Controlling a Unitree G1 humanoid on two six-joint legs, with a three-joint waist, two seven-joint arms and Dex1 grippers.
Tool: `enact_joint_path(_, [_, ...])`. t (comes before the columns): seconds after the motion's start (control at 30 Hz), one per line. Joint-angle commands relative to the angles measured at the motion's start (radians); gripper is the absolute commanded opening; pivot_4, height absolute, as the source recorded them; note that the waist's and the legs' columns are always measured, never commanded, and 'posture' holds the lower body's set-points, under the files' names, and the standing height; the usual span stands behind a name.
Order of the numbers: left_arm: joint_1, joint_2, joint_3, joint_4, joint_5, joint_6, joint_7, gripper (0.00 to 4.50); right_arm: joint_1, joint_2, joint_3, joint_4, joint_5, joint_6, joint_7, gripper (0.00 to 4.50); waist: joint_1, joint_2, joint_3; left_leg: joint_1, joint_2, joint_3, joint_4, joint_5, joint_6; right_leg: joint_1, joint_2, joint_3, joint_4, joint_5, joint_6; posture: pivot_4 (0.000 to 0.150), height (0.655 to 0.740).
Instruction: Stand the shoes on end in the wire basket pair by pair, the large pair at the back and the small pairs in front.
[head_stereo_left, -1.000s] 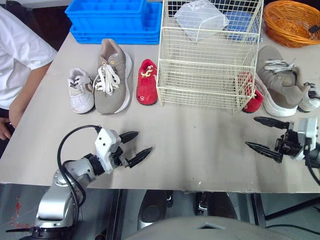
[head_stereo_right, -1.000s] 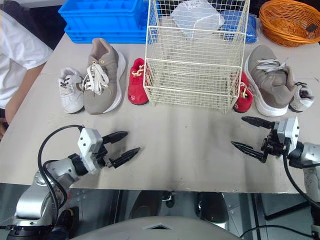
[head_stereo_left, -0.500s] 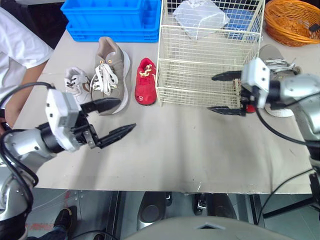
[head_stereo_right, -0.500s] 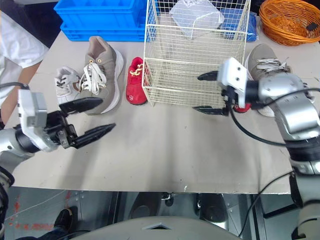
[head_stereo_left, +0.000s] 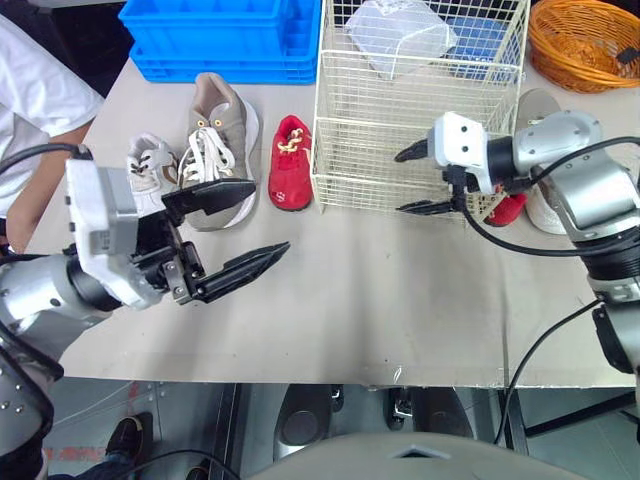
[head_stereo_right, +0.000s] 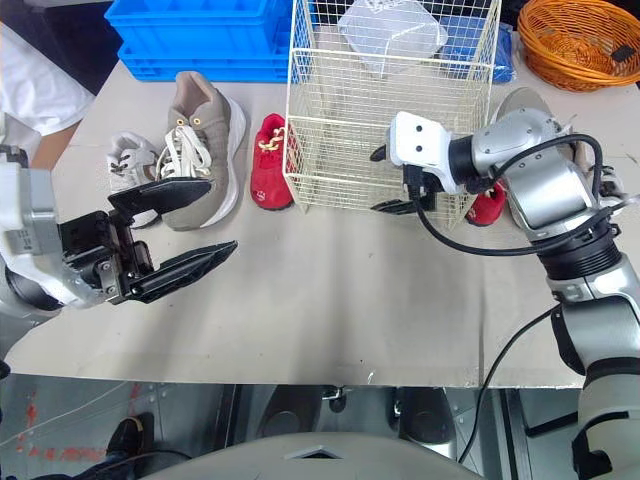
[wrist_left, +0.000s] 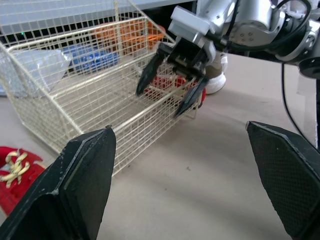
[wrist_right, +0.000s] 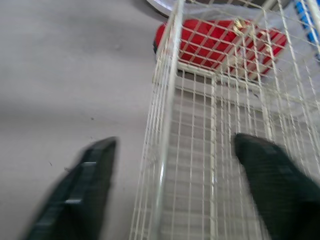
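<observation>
Three shoes lie flat left of the wire basket: one white shoe, one grey shoe, one red shoe. A second red shoe and second grey shoe lie right. None is inside yet. The right gripper, open and empty, sits at the basket's front corner, likely to steady it. The left gripper gapes empty above the table.

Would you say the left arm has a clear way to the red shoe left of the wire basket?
Probably yes. The left tool hovers open over the table in front of the red shoe, with nothing between them; the wire basket and large grey shoe flank it closely.
</observation>
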Motion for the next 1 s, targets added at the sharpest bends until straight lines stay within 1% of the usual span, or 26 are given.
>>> enact_joint_path(0.03, [-0.003,0.013,0.015,-0.012,-0.004,-0.007,0.004,4.5,-0.015,0.001,0.016,-0.027,-0.012,0.015,0.042,1.58,0.0,0.0,0.0,0.0,0.0,0.0,0.0,0.0,0.0,0.0,0.0,0.0,0.0,0.0,0.0,0.15,0.686])
enact_joint_path(0.1, [-0.012,0.016,0.013,-0.003,-0.003,-0.009,0.004,4.5,-0.018,0.006,0.014,-0.042,-0.01,0.03,0.051,0.66,0.0,0.0,0.0,0.0,0.0,0.0,0.0,0.0,0.0,0.0,0.0,0.0,0.0,0.0,0.0,0.15,0.686])
enact_joint_path(0.13, [-0.016,0.018,0.011,0.0,-0.002,-0.01,0.003,4.5,-0.019,0.008,0.013,-0.048,-0.01,0.035,0.054,0.08,0.0,0.0,0.0,0.0,0.0,0.0,0.0,0.0,0.0,0.0,0.0,0.0,0.0,0.0,0.0,0.15,0.686])
enact_joint_path(0.37, [-0.025,0.015,0.001,0.014,0.016,-0.014,0.0,4.5,-0.007,0.012,0.0,-0.074,-0.003,0.049,0.086,0.02,-0.011,0.0,0.0,0.0,0.0,0.0,-0.001,0.0,0.0,0.0,0.001,0.0,-0.001,0.0,0.0,0.15,0.686])
enact_joint_path(0.6, [-0.025,0.016,0.001,0.024,0.024,-0.012,-0.012,4.5,-0.021,0.039,-0.006,-0.065,-0.017,0.084,0.05,0.02,-0.014,0.0,0.0,0.0,0.0,0.0,-0.001,0.0,0.0,0.0,0.001,0.0,-0.002,0.0,0.0,0.15,0.686])
enact_joint_path(0.8, [-0.026,0.015,-0.002,0.035,0.041,-0.017,-0.023,4.5,-0.026,0.067,0.015,-0.123,-0.048,0.218,-0.019,0.02,-0.022,0.0,0.0,0.0,0.0,0.0,-0.001,0.0,0.0,0.0,0.001,0.0,-0.001,0.0,0.0,0.15,0.686])
enact_joint_path(1.0, [-0.027,0.009,-0.013,0.041,0.066,-0.026,-0.037,4.5,-0.027,0.103,0.045,-0.195,-0.059,0.397,-0.081,0.02,-0.023,0.0,0.0,0.0,0.0,0.0,-0.001,0.0,0.0,0.0,0.001,0.0,-0.001,0.0,0.0,0.15,0.686])
